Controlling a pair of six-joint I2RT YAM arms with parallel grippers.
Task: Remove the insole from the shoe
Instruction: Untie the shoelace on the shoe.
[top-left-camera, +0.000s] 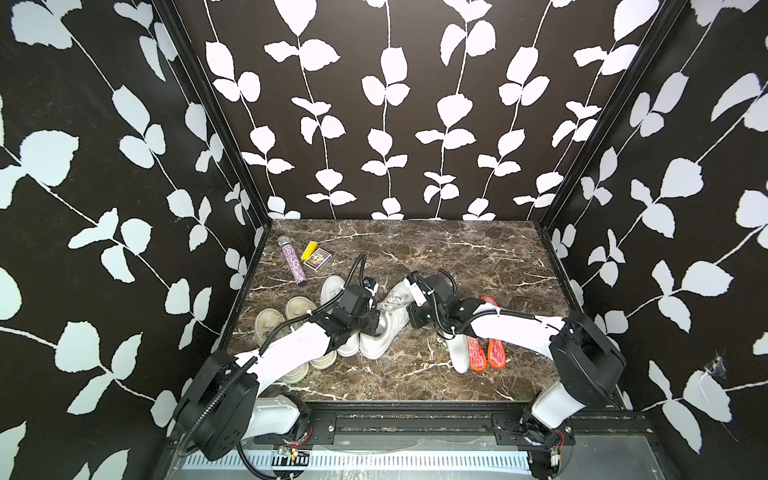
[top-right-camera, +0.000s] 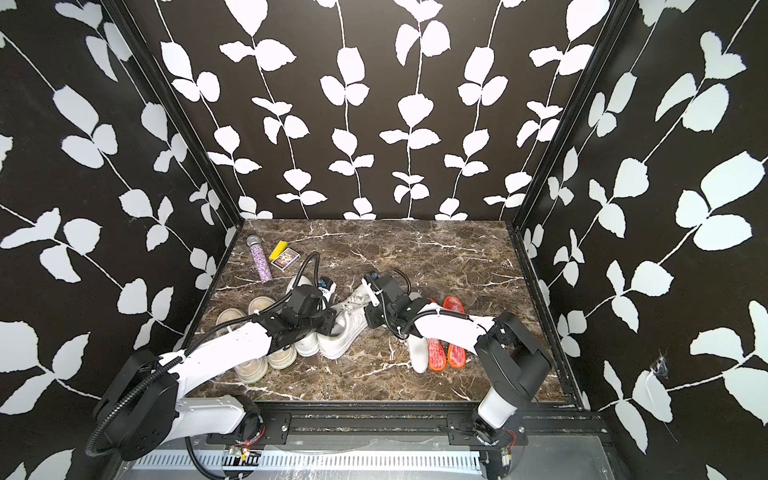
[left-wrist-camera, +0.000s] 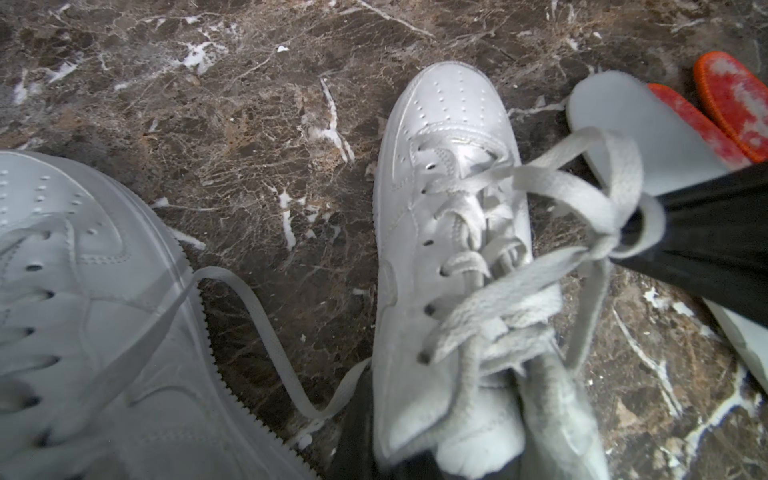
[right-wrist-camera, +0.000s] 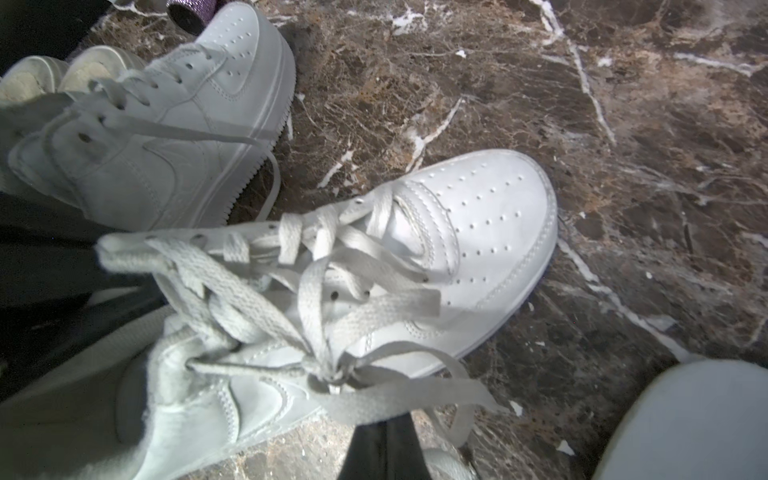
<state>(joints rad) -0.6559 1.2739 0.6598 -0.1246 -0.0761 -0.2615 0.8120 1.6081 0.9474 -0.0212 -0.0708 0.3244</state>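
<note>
On the marble table (top-left-camera: 490, 257) a white shoe (top-left-camera: 392, 305) lies in the middle, heel toward the near edge and toe pointing far and slightly right. The left gripper (top-left-camera: 376, 326) sits at the heel opening with its jaws closed on the collar wall. One finger (left-wrist-camera: 353, 419) shows outside the shoe, but the other is lost at the edge of the left wrist view, so that hold is likely rather than plain. The right gripper (left-wrist-camera: 648, 245) reaches in from the right, jaws closed, pinching the loose laces (left-wrist-camera: 582, 187) at their knot, with loops standing out around its tip. The shoe's own insole cannot be seen, as tongue, laces and fingers cover the opening. Close beside this shoe on the left is a second white shoe (top-left-camera: 332, 291), largely under the left arm, and left of that is a beige pair (top-left-camera: 270, 324). Near the held shoe on the right a white insole (top-left-camera: 459, 355) lies flat, with two orange insoles (top-left-camera: 478, 353) just beside it on its right. A glittery purple tube (top-left-camera: 293, 262), a yellow block (top-left-camera: 309, 249) and a small printed box (top-left-camera: 318, 259) lie at the far left.
</note>
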